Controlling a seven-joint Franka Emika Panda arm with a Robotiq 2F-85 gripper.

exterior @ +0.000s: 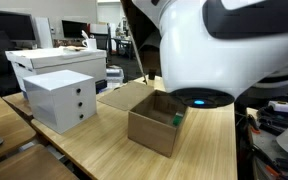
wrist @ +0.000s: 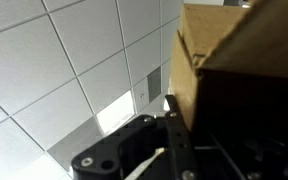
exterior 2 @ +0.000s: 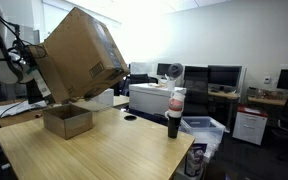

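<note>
An open-plan office with a panelled ceiling (wrist: 54, 70) fills my wrist view, so the camera is aimed upward. My pincer (wrist: 174, 125) is closed almost completely. It seems to be pinching a thin edge of the large cardboard box (wrist: 244, 70), though the contact point itself is hidden from me. The box presses right against the dark finger (wrist: 172, 118) and spreads away from it to one side and upward.

In an exterior view the large cardboard box (exterior 2: 79, 55) hangs in the air, clear of the desk (exterior 2: 114, 150). It is tilted, with its long axis slanting and one lower corner pointing down. It is brown, creased, with printed tape, and has a flap open.

Directly beneath that corner a small open cardboard box (exterior 2: 67, 121) sits on the desk, with something green (exterior: 178, 118) inside it. Further out are a white drawer unit (exterior: 62, 100) and a dark bottle with a red top (exterior 2: 174, 115).
</note>
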